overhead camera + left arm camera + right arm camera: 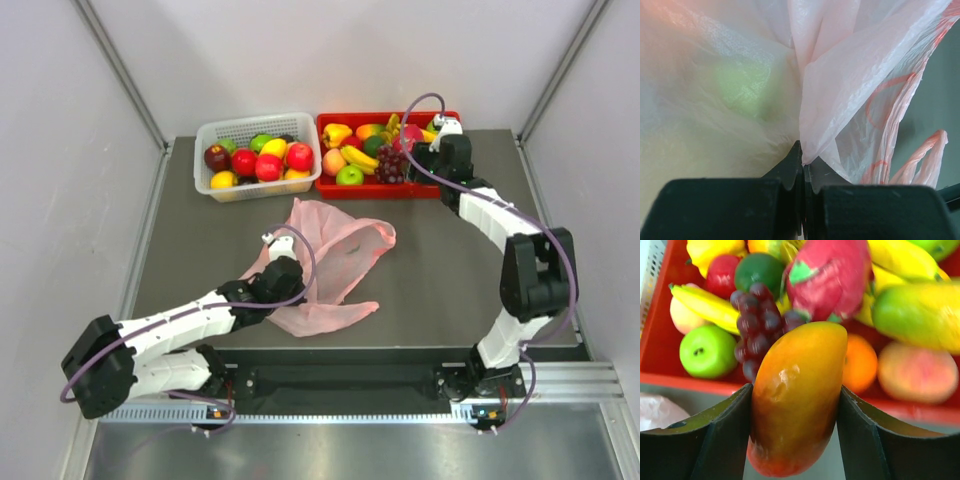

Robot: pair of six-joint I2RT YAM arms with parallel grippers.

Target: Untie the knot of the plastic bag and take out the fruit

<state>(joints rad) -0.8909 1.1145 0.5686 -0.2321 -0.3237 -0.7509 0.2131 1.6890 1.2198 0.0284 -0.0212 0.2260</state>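
- On the grey table (450,270), just ahead of the left arm, the pink plastic bag (335,262) lies slack and crumpled, its far end almost touching the containers at the far edge.
- The left gripper (279,247) sits at the bag's left side; its wrist view shows the gripper (803,167) pinched tight on a gathered fold of the thin plastic, jaws meeting with only film between them.
- One handle loop (926,159) hangs free to the right of that fold. A pale green shape shows through the plastic, too blurred to name.
- At the far right, the right gripper (428,152) hovers by the red tray (385,191).
- Its wrist view shows the gripper (795,405) clamped on a glossy orange-yellow mango (797,385), one finger on each side, held over the tray's near rim.
- Beyond the mango, the dark purple grape bunch (757,327) lies in the tray beside a green apple (707,350).
- Left of the tray stands a white basket (206,168) of fruit.
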